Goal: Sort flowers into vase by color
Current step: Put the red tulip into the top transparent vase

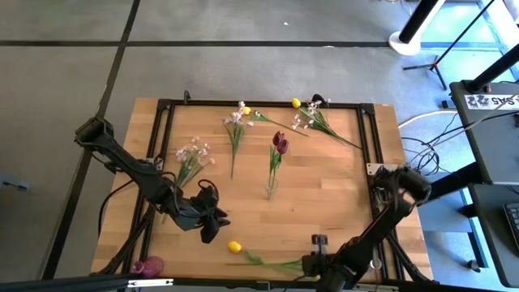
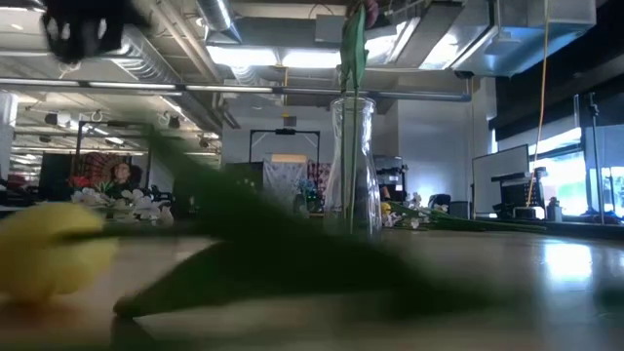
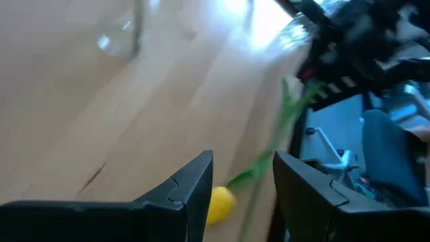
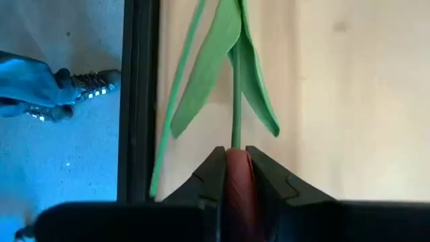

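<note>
- The light wooden table (image 1: 324,203) with a black metal frame along its edges carries everything, and both dark arms reach in from its near corners.
- The left gripper (image 1: 212,227) hangs over the near-left part of the table, its two dark fingers (image 3: 191,195) standing apart with nothing between them; past them lies the yellow tulip.
- The right gripper (image 4: 235,158) sits low at the near edge, right of centre, its fingers pinched on the reddish bloom (image 4: 236,101) of another tulip.
- The clear glass vase (image 1: 272,188) stands upright near the middle of the table with two dark red tulips (image 1: 280,143) in it.
- The yellow tulip (image 1: 234,246) lies flat near the front edge, its bloom pointing left and its long green leaves running right toward the right gripper.
- Three sprays of tiny white-pink blossoms lie on the table: one left of the vase (image 1: 193,154), one behind it (image 1: 236,120), one at the far right (image 1: 312,116).
- A second small yellow tulip bloom (image 1: 296,103) lies at the far edge, just beside the far-right spray.
- A pink glass vase rests at the near-left corner of the table.
</note>
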Robot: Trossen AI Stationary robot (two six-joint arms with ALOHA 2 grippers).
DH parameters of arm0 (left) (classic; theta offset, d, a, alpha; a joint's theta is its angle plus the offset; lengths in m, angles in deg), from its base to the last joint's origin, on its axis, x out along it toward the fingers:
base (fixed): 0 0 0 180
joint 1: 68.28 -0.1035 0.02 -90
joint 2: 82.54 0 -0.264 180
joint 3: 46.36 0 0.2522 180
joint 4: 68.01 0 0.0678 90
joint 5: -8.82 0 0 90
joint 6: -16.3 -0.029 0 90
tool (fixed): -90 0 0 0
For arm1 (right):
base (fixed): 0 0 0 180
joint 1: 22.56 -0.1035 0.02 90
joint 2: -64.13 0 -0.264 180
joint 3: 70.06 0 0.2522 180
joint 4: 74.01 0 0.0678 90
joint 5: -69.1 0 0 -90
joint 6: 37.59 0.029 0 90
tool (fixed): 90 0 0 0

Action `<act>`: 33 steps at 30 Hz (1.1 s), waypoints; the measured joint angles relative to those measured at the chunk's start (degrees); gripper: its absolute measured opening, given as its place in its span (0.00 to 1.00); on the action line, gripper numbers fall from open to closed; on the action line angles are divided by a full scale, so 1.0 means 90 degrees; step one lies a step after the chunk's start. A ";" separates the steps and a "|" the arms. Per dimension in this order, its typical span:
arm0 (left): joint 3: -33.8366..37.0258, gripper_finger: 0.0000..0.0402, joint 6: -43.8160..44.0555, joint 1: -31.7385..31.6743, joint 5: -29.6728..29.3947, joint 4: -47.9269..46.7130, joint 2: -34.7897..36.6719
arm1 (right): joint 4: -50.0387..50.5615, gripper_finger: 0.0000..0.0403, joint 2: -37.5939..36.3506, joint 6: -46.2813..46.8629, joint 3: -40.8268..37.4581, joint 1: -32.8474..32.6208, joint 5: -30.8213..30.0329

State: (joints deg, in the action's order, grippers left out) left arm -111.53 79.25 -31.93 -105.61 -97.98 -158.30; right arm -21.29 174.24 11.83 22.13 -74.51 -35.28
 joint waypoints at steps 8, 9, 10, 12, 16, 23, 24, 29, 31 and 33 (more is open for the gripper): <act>-0.1136 0.38 -0.1697 -0.0749 -0.0001 -0.0027 -0.0018 | 0.2305 0.12 -0.1675 -0.0691 0.0000 0.0505 0.0230; -0.1263 0.39 -0.1930 -0.0895 0.0042 -0.0029 -0.0018 | 0.2619 0.12 -0.1844 -0.0922 0.0000 0.0615 0.0318; -0.1369 0.40 -0.2163 -0.1026 0.0067 -0.0029 -0.0018 | 0.2919 0.12 -0.2003 -0.1158 0.0000 0.0750 0.0448; -0.1532 0.42 -0.2614 -0.1256 0.0129 -0.0038 -0.0018 | 0.3443 0.12 -0.2272 -0.1670 0.0000 0.0991 0.0621; -0.1653 0.47 -0.3283 -0.1581 0.0156 0.0218 -0.0093 | 0.4234 0.12 -0.2659 -0.2658 0.0034 0.1420 0.0639; -0.1655 0.48 -0.4062 -0.1588 0.0023 0.1653 -0.0704 | 0.5382 0.12 -0.2732 -0.4955 0.1270 0.1614 -0.0272; -0.1655 0.48 -0.4188 -0.1554 -0.0019 0.1896 -0.0836 | 0.5408 0.12 -0.2732 -0.5238 0.1482 0.1614 -0.0480; -0.1669 0.48 -0.4641 -0.1333 -0.0257 0.3285 -0.1584 | 0.5441 0.12 -0.2742 -0.6118 0.2438 0.1611 -0.1137; -0.1792 0.48 -0.4557 -0.1298 -0.0318 0.3258 -0.1846 | 0.5454 0.12 -0.2742 -0.6404 0.2577 0.1611 -0.1259; -0.2028 0.48 -0.4333 -0.1359 -0.0326 0.2944 -0.2074 | 0.5454 0.12 -0.2742 -0.6717 0.2573 0.1616 -0.1337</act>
State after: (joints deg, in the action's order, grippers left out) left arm -129.78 40.25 -44.16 -108.54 -71.49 -176.97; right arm 27.79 149.56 -48.63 45.29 -59.97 -47.31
